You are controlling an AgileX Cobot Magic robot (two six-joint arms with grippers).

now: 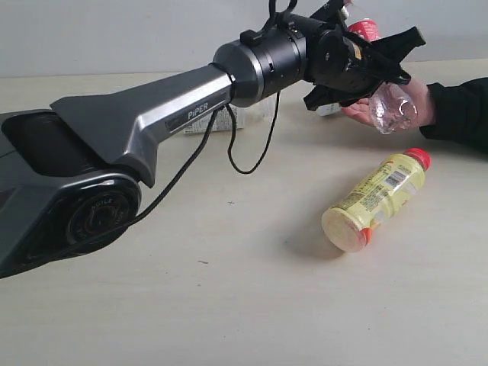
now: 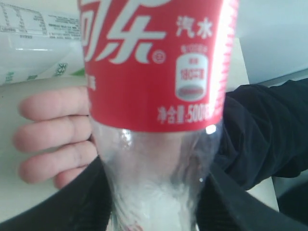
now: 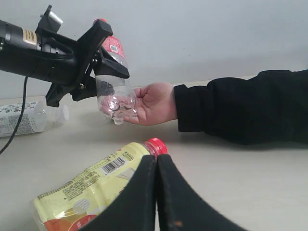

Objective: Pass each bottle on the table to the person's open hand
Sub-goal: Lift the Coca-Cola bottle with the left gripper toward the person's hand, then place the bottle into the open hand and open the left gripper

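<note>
Exterior: your left gripper (image 1: 375, 67) is clamped on the red bottle (image 1: 393, 107), with the base over the open hand (image 1: 356, 113); can't tell if it touches the palm. Yellow bottle (image 1: 377, 200) lies on its side on the table (image 1: 229, 305), near the hand, cap toward it. Left wrist: red bottle (image 2: 154, 62) fills the view, gripped low on its clear part. The hand's fingers (image 2: 53, 139) are behind it, the black sleeve (image 2: 260, 134) beside it, and a white bottle (image 2: 33, 43) lies further back. Right wrist: your right gripper (image 3: 156, 192) is clenched, holding nothing, well away from the yellow bottle (image 3: 91, 185). Beyond, the red bottle's (image 3: 115, 96) base sits at the palm.
</note>
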